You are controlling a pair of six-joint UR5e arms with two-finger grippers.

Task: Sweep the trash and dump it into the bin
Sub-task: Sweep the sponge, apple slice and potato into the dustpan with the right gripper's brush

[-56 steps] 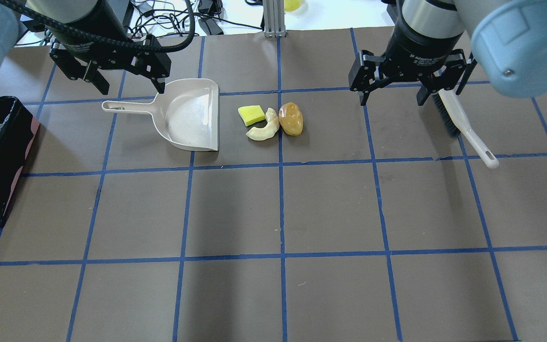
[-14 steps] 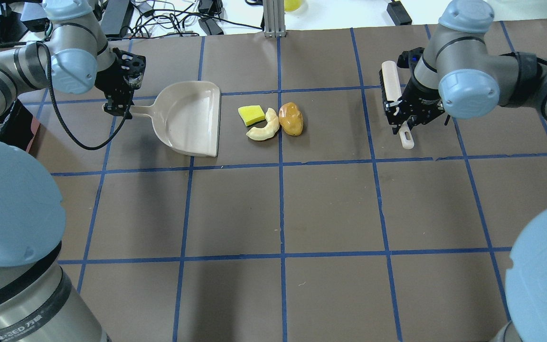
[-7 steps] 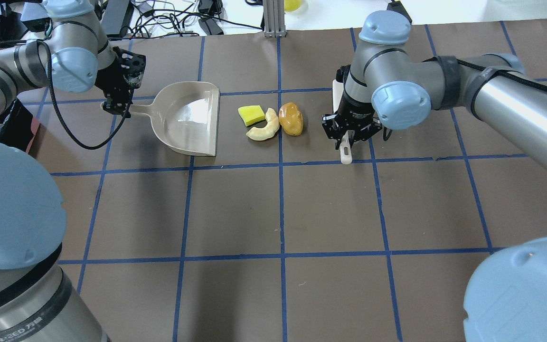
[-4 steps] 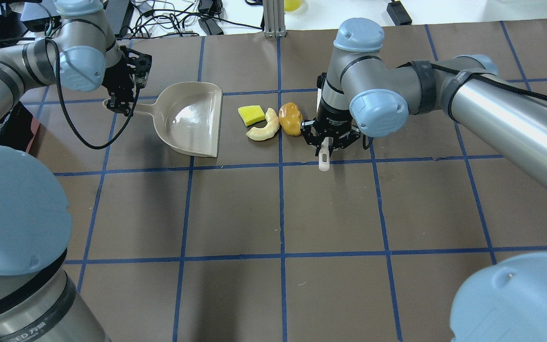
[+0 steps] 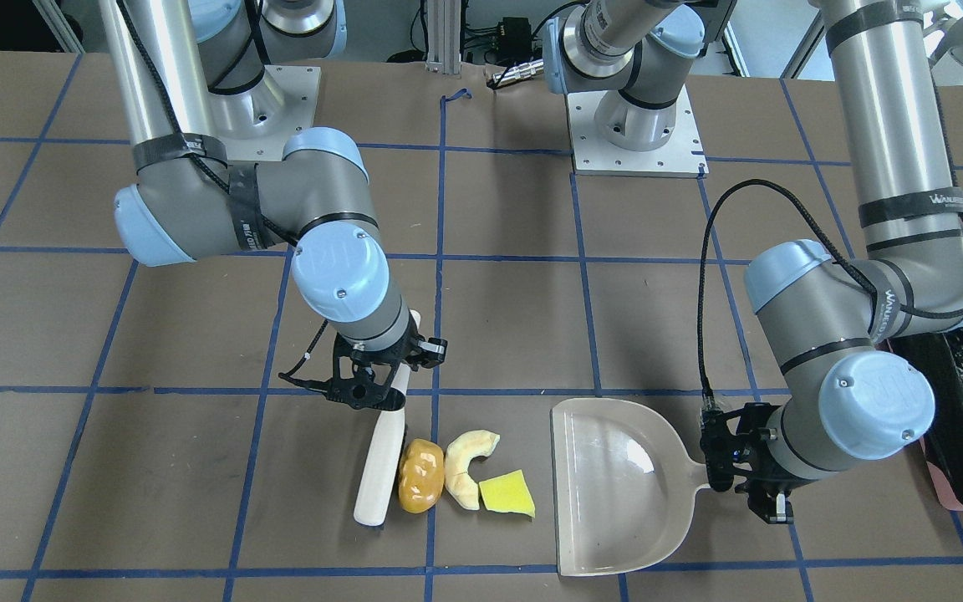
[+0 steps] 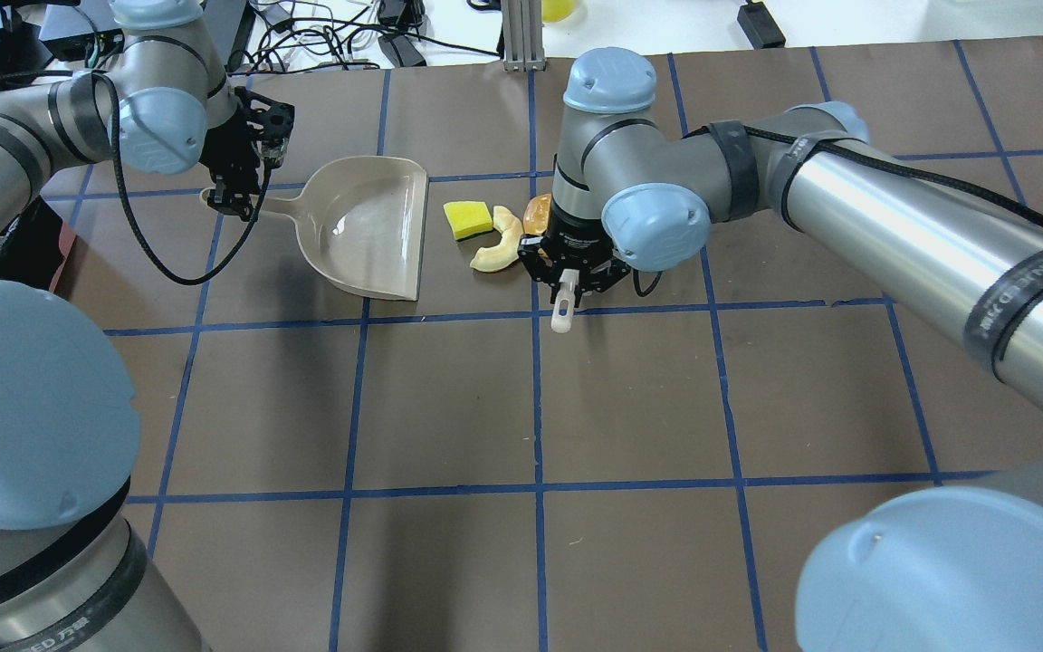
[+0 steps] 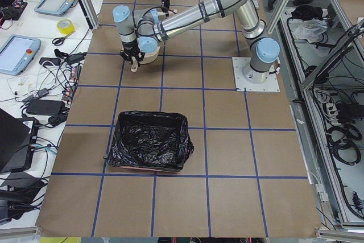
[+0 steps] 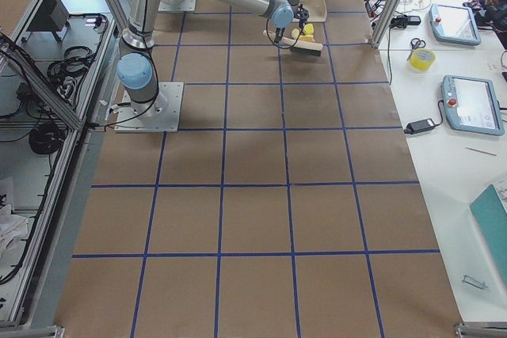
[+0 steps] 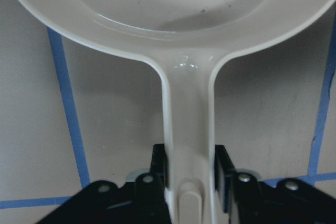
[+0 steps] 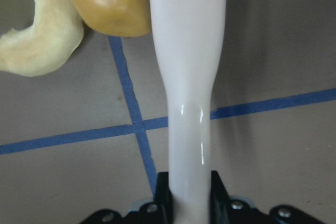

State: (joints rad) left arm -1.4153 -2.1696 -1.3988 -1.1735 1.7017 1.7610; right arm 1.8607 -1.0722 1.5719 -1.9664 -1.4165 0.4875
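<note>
Step in hand: the sweep. Judged from the layout, the push toward the dustpan is under way and no piece has yet reached the pan.
Right gripper [image 10: 189, 192]: pinching the narrow handle of the white brush [image 5: 377, 468], with a jaw on either side of it.
Brush: lies low over the desk [image 6: 630, 407], on the right of the trash. Its long head is against the amber lump [image 5: 419, 477], touching it or just beside it.
Trash: three pieces in a row between brush and dustpan. The amber lump is on the right, the pale crescent [image 5: 465, 464] touches it in the middle, and the yellow wedge [image 5: 508, 493] sits just beside the crescent on the left.
Left gripper [image 9: 190, 174]: closed around the handle of the beige dustpan [image 6: 368, 226], near the handle's end.
Dustpan: left of the trash, with its open mouth turned toward the pieces and its bowl empty. The wedge is near the lip but apart from it.
Bin [image 7: 151, 147]: at the far left end of the desk, a short way from the dustpan. Its black liner is open upward.
Next move calls for: a steady leftward stroke of the brush, kept low so that the lump does not roll under or past it. The left gripper must brace the pan's lip against the desk.
Remaining: collecting all three pieces, then carrying the pan to the bin and tipping it.
</note>
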